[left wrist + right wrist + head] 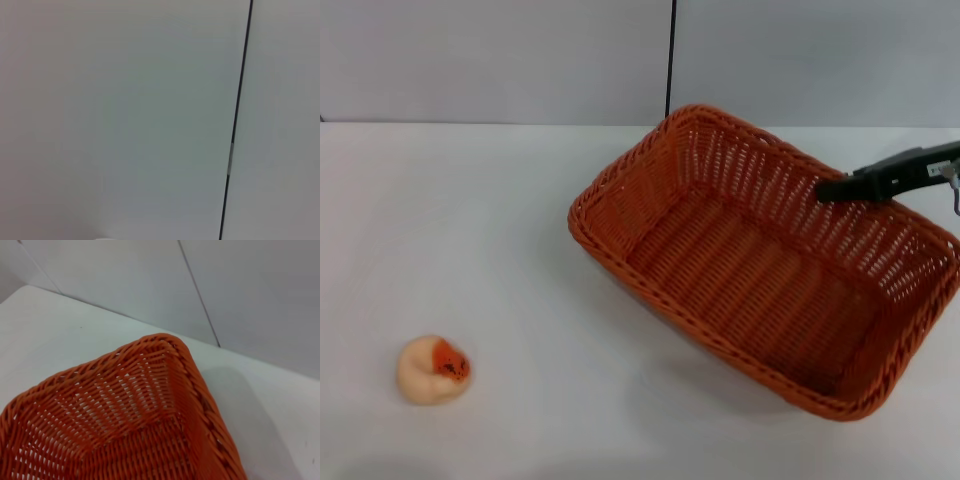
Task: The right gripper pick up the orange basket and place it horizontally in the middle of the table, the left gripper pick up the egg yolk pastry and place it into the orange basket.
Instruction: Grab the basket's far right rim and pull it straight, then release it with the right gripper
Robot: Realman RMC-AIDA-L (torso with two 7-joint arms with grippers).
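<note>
The orange basket [750,172] sits at an angle on the right half of the white table [470,230], with a shadow under its near side as if slightly raised. My right gripper [830,189] reaches in from the right edge, one black finger lying against the inside of the basket's far wall, gripping its rim. The right wrist view looks down into one corner of the basket [140,405]. The egg yolk pastry [433,370], a cream ball with an orange-red patch, lies alone at the near left. The left gripper is out of view.
A grey wall with a dark vertical seam [671,60] stands behind the table. The left wrist view shows only that wall and the seam [240,100]. Bare tabletop lies between the pastry and the basket.
</note>
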